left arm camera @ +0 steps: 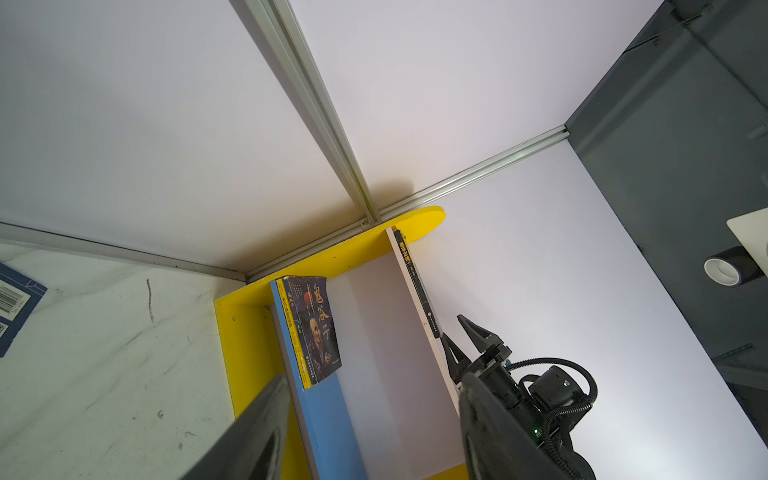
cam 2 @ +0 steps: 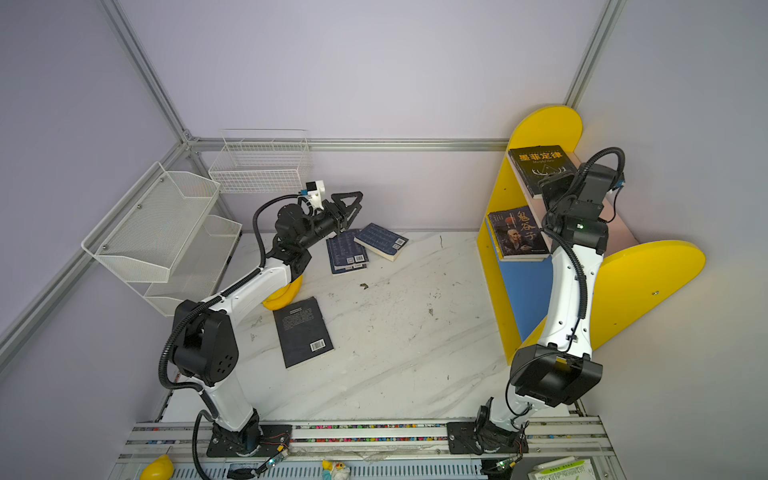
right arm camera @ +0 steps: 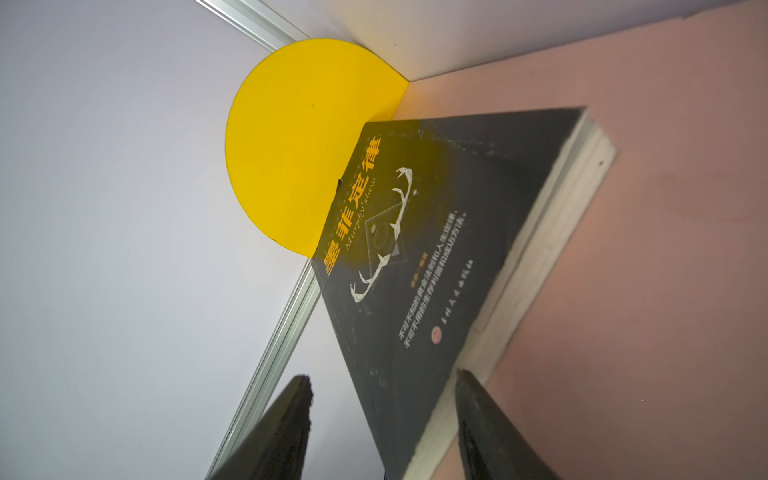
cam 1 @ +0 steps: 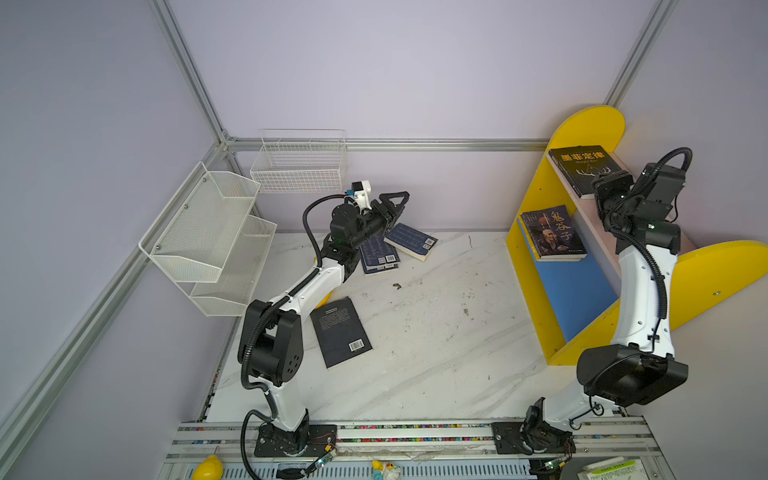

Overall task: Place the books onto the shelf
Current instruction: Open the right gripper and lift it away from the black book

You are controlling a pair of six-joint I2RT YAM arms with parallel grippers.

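My left arm and right arm had white link shells, black joint housings, corrugated black conduits; left gripper was black.

The marble table is lying bare across its middle and right, leaving a wide lane toward the shelf. On the left, a face-down black book and the left arm are taking up room. Three navy books are crowding the far edge. A white mesh rack and a wire basket are closing the far-left corner. The blue lower board is offering space at its near end, with a dark book filling its far end. On the pink upper board, an orange-titled black book is occupying the far end and the right arm is blocking the rest.
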